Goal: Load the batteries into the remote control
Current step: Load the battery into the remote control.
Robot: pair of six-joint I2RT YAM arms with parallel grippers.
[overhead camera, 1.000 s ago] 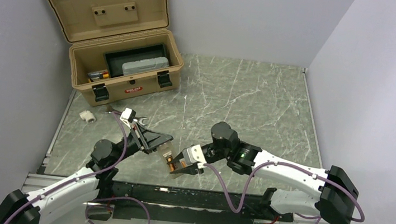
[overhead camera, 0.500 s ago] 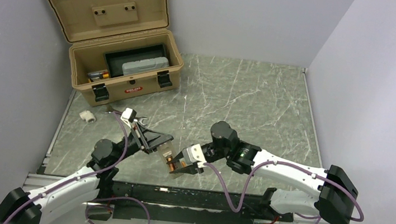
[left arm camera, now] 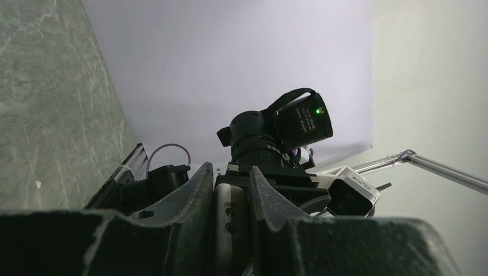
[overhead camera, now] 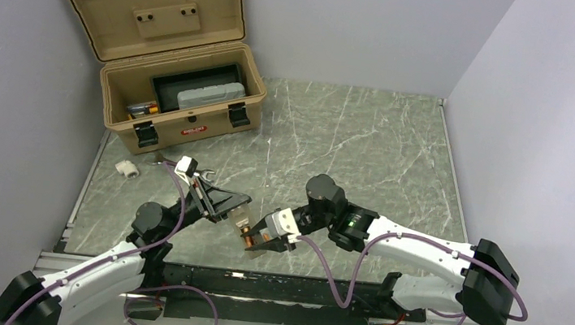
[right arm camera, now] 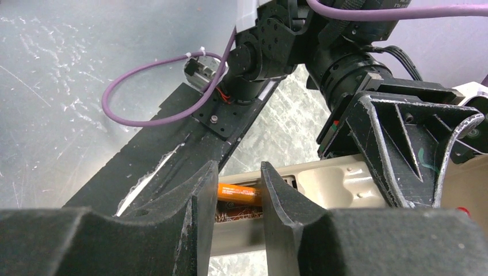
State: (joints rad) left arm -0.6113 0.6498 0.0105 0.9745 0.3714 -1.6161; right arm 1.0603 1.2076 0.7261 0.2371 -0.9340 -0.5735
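Observation:
My left gripper (overhead camera: 230,205) is shut on the slim white remote control (overhead camera: 243,226) and holds it above the table's near edge with its greyish back showing. In the left wrist view the remote (left arm camera: 231,221) sits clamped between the fingers of my left gripper (left arm camera: 230,173). My right gripper (overhead camera: 253,243) meets the remote's end. In the right wrist view my right gripper (right arm camera: 237,172) is shut on an orange battery (right arm camera: 239,194), which lies at the open battery recess of the remote (right arm camera: 339,181), above a copper spring.
An open tan toolbox (overhead camera: 190,128) stands at the back left, with a grey case (overhead camera: 210,95) and a battery pack (overhead camera: 141,109) inside. A small white block (overhead camera: 127,167) lies near the left wall. A black rail (overhead camera: 294,290) runs along the near edge.
My right gripper has barely moved against the remote with the battery. The left arm has barely moved.

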